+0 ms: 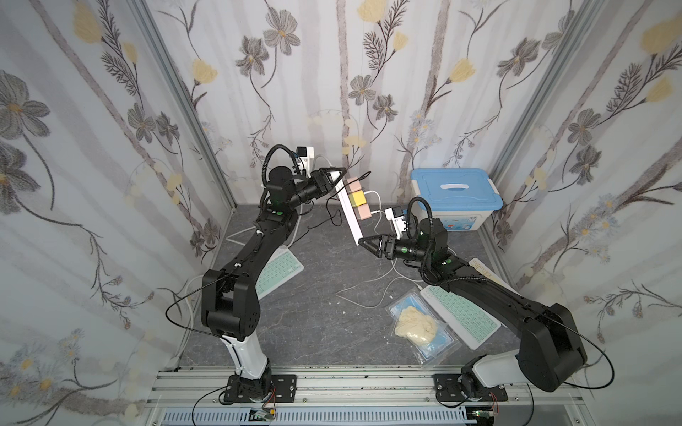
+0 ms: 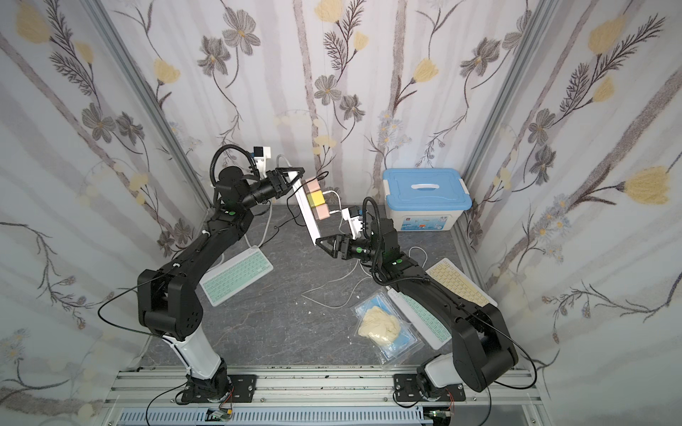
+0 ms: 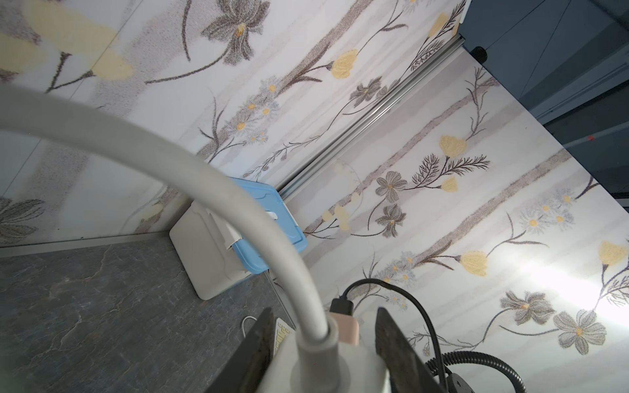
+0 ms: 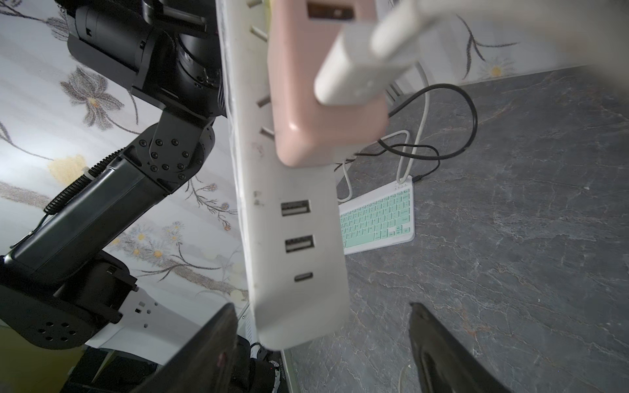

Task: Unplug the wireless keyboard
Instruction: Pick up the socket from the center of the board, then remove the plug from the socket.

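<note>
A white power strip (image 1: 350,217) hangs tilted in the air, with pink, yellow and pink adapters (image 1: 358,198) plugged into it. My left gripper (image 1: 341,173) is shut on the strip's cable end (image 3: 360,367), beside its thick grey cord (image 3: 238,204). My right gripper (image 1: 363,241) is open at the strip's lower end (image 4: 296,238), and its fingers touch nothing. A white USB plug (image 4: 354,75) sits in the nearest pink adapter (image 4: 306,102). Green keyboards lie at the left (image 1: 278,273) and right (image 1: 461,317). A yellow keyboard (image 2: 461,282) lies beside the right one. I cannot trace which cable goes to which.
A blue-lidded storage box (image 1: 455,191) stands at the back right. A plastic bag of masks with a cream lump (image 1: 417,324) lies beside the right green keyboard. Loose white cables (image 1: 369,291) and a black one (image 4: 442,136) trail over the dark floor.
</note>
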You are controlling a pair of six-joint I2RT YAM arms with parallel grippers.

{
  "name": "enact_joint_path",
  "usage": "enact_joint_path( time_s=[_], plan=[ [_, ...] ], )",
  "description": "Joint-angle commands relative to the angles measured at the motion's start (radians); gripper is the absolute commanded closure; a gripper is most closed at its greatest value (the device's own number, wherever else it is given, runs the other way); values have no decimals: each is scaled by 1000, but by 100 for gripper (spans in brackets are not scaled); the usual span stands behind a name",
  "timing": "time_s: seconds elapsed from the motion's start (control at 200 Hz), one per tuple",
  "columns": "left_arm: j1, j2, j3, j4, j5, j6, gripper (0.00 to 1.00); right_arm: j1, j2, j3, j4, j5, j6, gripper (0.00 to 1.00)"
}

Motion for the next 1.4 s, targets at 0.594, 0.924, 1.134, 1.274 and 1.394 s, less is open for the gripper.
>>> enact_joint_path(
  time_s=[0.594, 0.924, 1.134, 1.274, 1.394],
  plan=[
    [4, -25, 31, -132, 24, 201, 100, 48, -235, -3, -367, 243, -356, 4],
    [6, -38, 38, -199, 44, 268, 100, -22, -279, 79, -406, 331, -364, 4],
    [-8, -46, 47, -201, 144, 304, 100, -163, -204, 180, -339, 124, -320, 4],
    [-24, -72, 64, -291, 227, 421, 100, -279, -109, 259, -230, -124, -228, 1],
    [-44, -92, 94, -431, 292, 577, 100, -298, 3, 365, -244, -256, -260, 1]
  ],
)
